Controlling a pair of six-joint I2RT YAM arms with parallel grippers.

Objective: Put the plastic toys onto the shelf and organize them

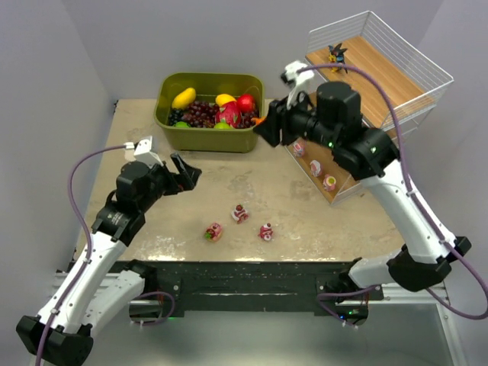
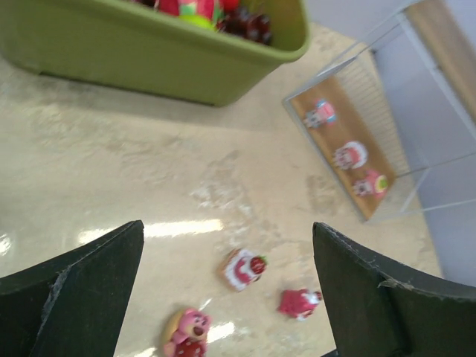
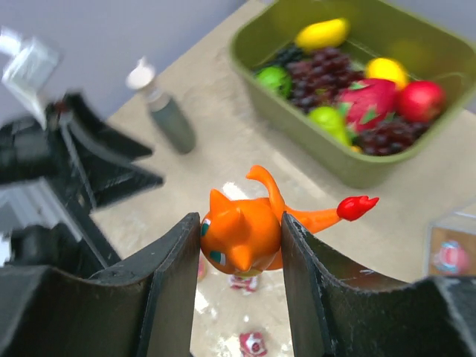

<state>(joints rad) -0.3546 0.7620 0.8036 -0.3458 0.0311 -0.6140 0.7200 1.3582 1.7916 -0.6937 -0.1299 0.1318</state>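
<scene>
Gripping the orange creature (image 3: 242, 234), the right tool (image 1: 267, 126) has its jaws clamped on the toy's sides. It holds the toy off the worktop (image 1: 152, 221) at upper ctr of the top view, between the green bin (image 1: 206, 139) and the shelf (image 1: 396, 84). The toy is glossy orange w/ pointed ears, a teal eye and a thin curled tail ending in a red flame tip. In the right wrist view it sits at ctr frame, head tipped toward the btm edge.

The left tool (image 1: 185, 172) sits left of ctr, jaws wide apart, nothing between them.

Three small pink/red/white figurines (image 1: 240, 213) lie loose on the worktop at btm ctr, apart from each other. Three more rounded pink/white toys (image 1: 316, 168) stand in a row on the shelf's low wood tier, right of ctr. A dark spiky creature (image 1: 335, 54) stands on the top tier, upper right. The bin holds fruit (image 1: 202, 114), upper ctr-left.
</scene>
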